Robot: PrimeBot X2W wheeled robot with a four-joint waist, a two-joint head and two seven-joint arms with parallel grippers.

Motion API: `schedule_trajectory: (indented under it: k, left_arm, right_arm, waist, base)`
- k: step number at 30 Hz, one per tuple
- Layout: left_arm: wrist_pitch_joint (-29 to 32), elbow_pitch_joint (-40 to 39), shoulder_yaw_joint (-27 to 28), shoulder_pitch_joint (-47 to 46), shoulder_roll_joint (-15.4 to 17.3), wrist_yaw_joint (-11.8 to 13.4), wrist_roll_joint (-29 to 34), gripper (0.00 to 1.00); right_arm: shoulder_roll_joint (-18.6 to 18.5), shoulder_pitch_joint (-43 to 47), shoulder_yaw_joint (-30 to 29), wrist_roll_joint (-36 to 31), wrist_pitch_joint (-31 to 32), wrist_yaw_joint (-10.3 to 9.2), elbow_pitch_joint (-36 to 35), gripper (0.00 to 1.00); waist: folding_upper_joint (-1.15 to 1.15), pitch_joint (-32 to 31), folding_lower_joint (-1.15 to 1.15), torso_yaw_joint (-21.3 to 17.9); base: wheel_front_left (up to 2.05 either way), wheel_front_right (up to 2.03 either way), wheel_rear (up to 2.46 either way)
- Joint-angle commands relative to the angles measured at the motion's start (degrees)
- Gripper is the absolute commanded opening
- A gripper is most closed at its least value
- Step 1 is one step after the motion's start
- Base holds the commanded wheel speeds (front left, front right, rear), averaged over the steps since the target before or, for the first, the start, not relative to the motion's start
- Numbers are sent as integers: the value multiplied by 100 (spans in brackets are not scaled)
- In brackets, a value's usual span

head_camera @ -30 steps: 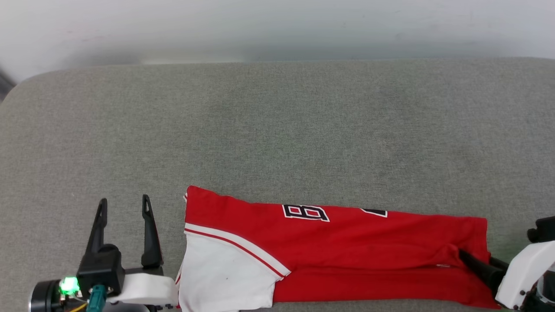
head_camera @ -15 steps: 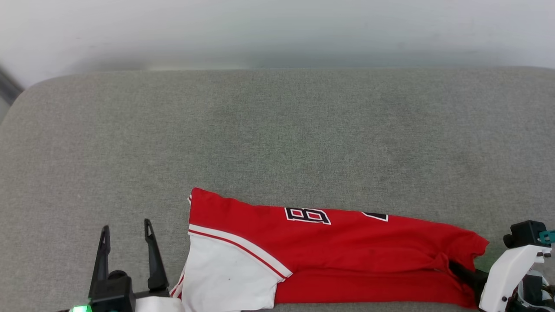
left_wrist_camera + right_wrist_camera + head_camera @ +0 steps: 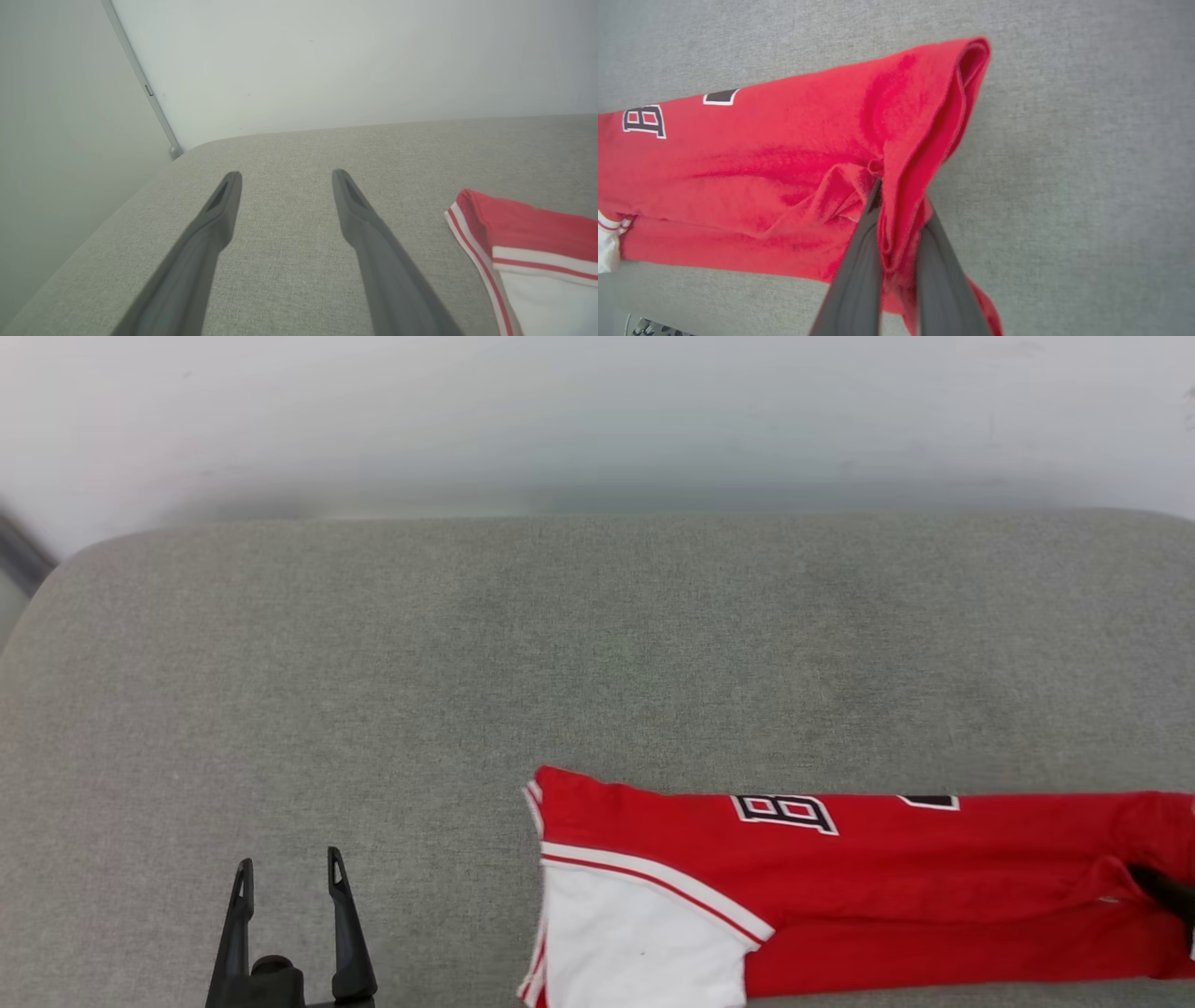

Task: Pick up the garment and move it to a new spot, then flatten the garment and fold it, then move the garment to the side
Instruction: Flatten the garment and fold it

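**A:** What lies before the robot?

**B:** A wide bench (image 3: 597, 644) covered in grey fabric. It runs back to a pale wall (image 3: 597, 420) on its far side.

**A:** And where is the garment?

**B:** The garment (image 3: 887, 859) lies on the bench at the near side, toward the robot's right. It is folded lengthwise into a long red band. The band starts about midway across the head view and runs out past the right edge.

**A:** Is it flat?

**B:** Mostly. The white sleeve (image 3: 644, 933) lies smooth at the band's left end, on the near side. The striped trim (image 3: 653, 875) of white and red borders it. At the right end the red cloth is bunched and raised into a ridge.

**A:** What raises it?

**B:** The right gripper (image 3: 901, 196). Its two dark fingers are drawn close together, and a fold of the garment's red end is pinched between them. The right wrist view shows this plainly.

**A:** And the other arm?

**B:** The left gripper (image 3: 289, 859) has its fingers spread wide with nothing between them. It stands over bare grey fabric, well to the left of the sleeve end and apart from the garment. Its tips do not touch the bench.

**A:** Does any print show?

**B:** Yes. A black, white-edged letter B (image 3: 784, 810) lies along the band's far edge. A sliver of another black mark (image 3: 929, 801) sits to its right, mostly hidden by the fold.
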Motion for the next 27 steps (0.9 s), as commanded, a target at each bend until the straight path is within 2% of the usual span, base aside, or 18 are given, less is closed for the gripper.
schedule_trajectory:
  k: [1,4,7,15,21,27]
  left_arm:
    - [-27,6,25,61,-40,-34,52,100]
    - [-26,-25,71,136,-89,-66,122,100]
    - [-26,-34,104,165,-124,-119,175,100]
    - [-27,-34,182,107,-188,-291,203,100]
    - [-26,-18,276,-26,-253,-381,221,100]
    - [-26,-16,310,-187,-324,-497,245,100]
  right_arm:
    - [-62,-49,-32,-84,107,-6,44,0]
    - [-147,-33,-94,-157,382,-6,-11,0]
    - [-46,42,-130,-33,678,-5,-323,0]
    - [313,155,9,399,1385,-5,-2171,0]
    - [675,-251,534,-131,1595,-5,-3120,0]
    - [1279,-1046,1455,-728,1802,-5,-3043,0]
  waist:
    - [0,-39,0,-6]
    - [0,-96,0,-11]
    - [0,-145,0,-7]
    - [0,-163,0,43]
    - [0,-77,0,94]
    - [0,101,0,139]
  base:
    - [0,0,0]
    - [0,0,0]
    - [0,0,0]
    - [0,0,0]
    - [0,0,0]
    - [0,0,0]
